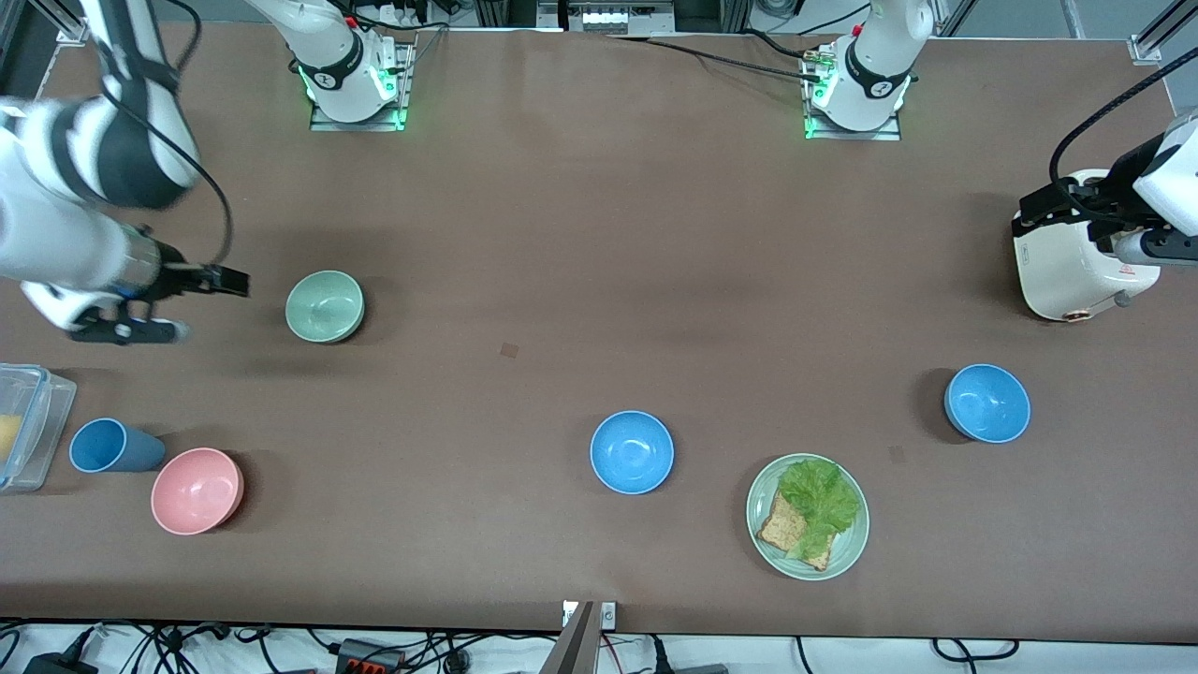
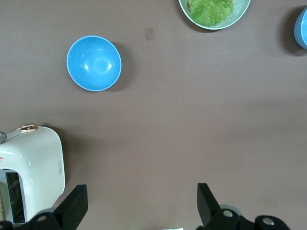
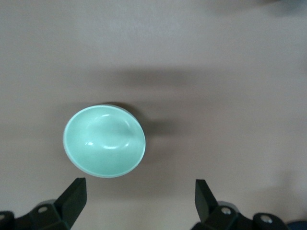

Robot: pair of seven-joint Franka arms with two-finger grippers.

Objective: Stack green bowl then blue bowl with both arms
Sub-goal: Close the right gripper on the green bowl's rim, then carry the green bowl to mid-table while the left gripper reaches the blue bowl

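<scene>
Right gripper (image 3: 139, 199), a black two-finger unit on the white jointed arm, hangs above the brown table (image 1: 562, 234) toward the right arm's end, just beside the small round pale mint-green bowl (image 1: 324, 306). Its fingers are spread wide and hold nothing. In the right wrist view the green bowl sits upright on the table, ahead of the parted fingers and not yet between them.

Left gripper (image 2: 139, 206), also black and two-fingered, hangs over the table at the left arm's end, beside the white toaster (image 1: 1067, 257). Its fingers are likewise spread wide and empty. The nearest small round sky-blue bowl (image 1: 986, 402) stands upright on the table, nearer to the front camera than the toaster and apart from it. A second sky-blue bowl (image 1: 632, 452) of the same form stands around mid-table, near the wide green plate carrying toast and lettuce (image 1: 807, 516).

Task status, as judged from the present layout:
- No stacking has been done. The green bowl and both blue bowls stand separately and well apart.
- No bowl is grasped or lifted.
- Each arm appears positioned for an approach to its own bowl: right arm to green, left arm to blue.

Remaining steps, as judged: grasp the green bowl, place it at the stacking location, grasp a blue bowl, and set it in the green bowl.

Other items: a pink bowl (image 1: 197, 490), a blue cup lying on its side (image 1: 116, 446), and a clear plastic container (image 1: 28, 426) lie toward the right arm's end.
</scene>
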